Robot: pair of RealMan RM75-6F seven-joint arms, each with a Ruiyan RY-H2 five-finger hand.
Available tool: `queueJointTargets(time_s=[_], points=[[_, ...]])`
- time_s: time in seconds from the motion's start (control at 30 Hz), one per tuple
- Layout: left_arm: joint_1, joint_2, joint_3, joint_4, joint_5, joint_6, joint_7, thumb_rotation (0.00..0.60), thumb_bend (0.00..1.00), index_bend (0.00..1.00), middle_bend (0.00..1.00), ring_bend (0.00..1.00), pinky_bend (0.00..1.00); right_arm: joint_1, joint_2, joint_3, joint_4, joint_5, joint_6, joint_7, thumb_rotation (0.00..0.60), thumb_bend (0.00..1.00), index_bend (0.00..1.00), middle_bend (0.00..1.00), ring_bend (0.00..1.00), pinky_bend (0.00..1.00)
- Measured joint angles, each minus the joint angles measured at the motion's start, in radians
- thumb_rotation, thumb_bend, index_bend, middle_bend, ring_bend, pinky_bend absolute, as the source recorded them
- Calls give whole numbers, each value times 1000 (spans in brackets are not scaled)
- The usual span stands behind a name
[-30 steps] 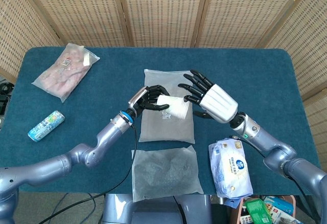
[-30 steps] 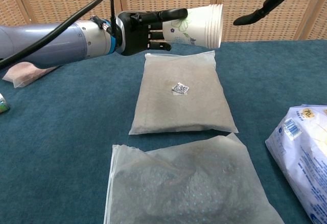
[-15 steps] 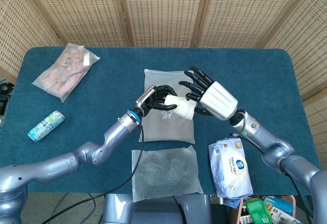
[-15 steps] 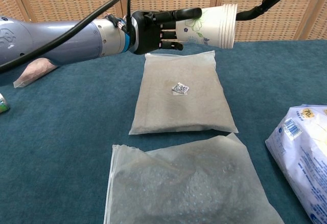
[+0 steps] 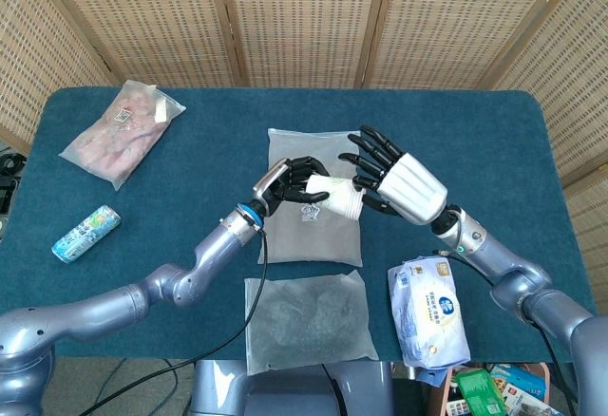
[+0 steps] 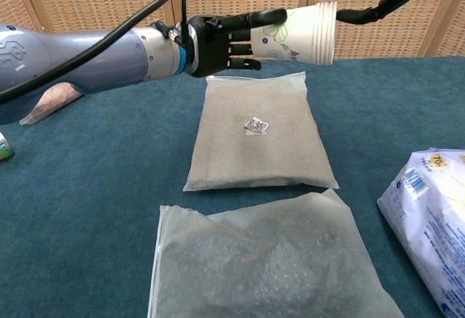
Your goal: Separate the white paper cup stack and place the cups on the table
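The left hand (image 5: 290, 180) grasps the cup stack (image 6: 294, 33) by its base, holding it sideways in the air above the grey pouch (image 5: 312, 202) at mid-worktop, rims pointing toward the right hand (image 5: 394, 180). The right hand is released, fingers (image 5: 366, 161) spread and reaching at the rim end of the stack; whether they touch it cannot be told. Around them on the blue worktop (image 5: 209, 150) lie a second pouch (image 5: 306, 319) at the near edge, a wipes pack (image 5: 429, 310) to the right, a can (image 5: 85, 233) to the left, and a pink bag (image 5: 122, 131) at far left.
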Motion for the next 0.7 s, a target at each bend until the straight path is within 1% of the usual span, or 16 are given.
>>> queueJointTargets(time_s=[0.33, 0.7], points=[[0, -4, -7, -2, 0, -7, 3, 600, 159, 509, 499, 455, 619, 8, -12, -12, 5, 12, 7, 0, 600, 450, 602, 338, 94, 4], [-1, -12, -15, 0, -9, -11, 8, 600, 158, 509, 501, 455, 619, 14, -29, -20, 17, 22, 9, 1, 600, 490, 625, 344, 94, 9]])
